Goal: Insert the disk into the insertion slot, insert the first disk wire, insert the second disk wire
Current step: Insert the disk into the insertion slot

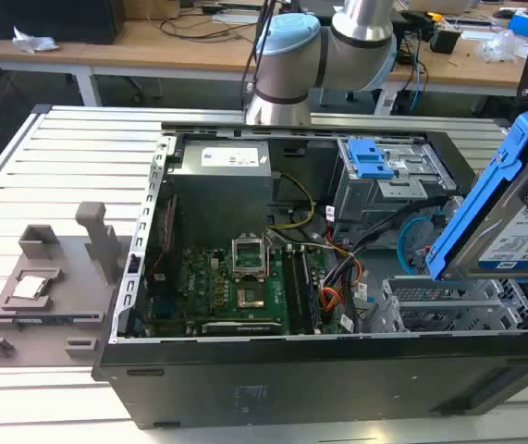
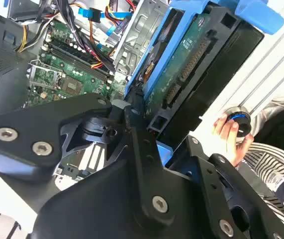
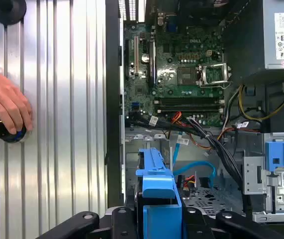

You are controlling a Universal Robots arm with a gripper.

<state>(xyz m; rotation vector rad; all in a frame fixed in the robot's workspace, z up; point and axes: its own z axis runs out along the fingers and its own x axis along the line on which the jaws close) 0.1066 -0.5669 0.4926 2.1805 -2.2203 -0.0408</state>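
- Pincer (image 3: 159,221): clenched on the disk (image 1: 525,227), which is gripped by one end of its blue frame (image 1: 481,199). In the second wrist view the black fingers (image 2: 134,144) are seen pressed against that frame.
- Disk: carried in the air, steeply tilted, over the corner of the open computer case (image 1: 291,379) at the exterior view's right. The tilt is judged to aim its free lower edge at the opening below.
- Insertion slot (image 1: 453,303): a low cage of perforated silver metal beneath the disk. Nothing is seated in it, so the first step is judged not yet done.
- Second disk wire (image 3: 197,165): a light blue loop lying loose beside the slot, not joined to the disk.
- First disk wire (image 3: 189,179): taken to be the short reddish bundle within that loop, likewise not joined to the disk.
- Taller bay (image 1: 374,159): grey, with a blue latch, set beside the slot and not involved in the work.
- Hand (image 3: 7,102): a person's, laid on a round black button (image 3: 5,132) on the ribbed surface (image 1: 60,166) beside the case, probably so that the arm can be halted at once.
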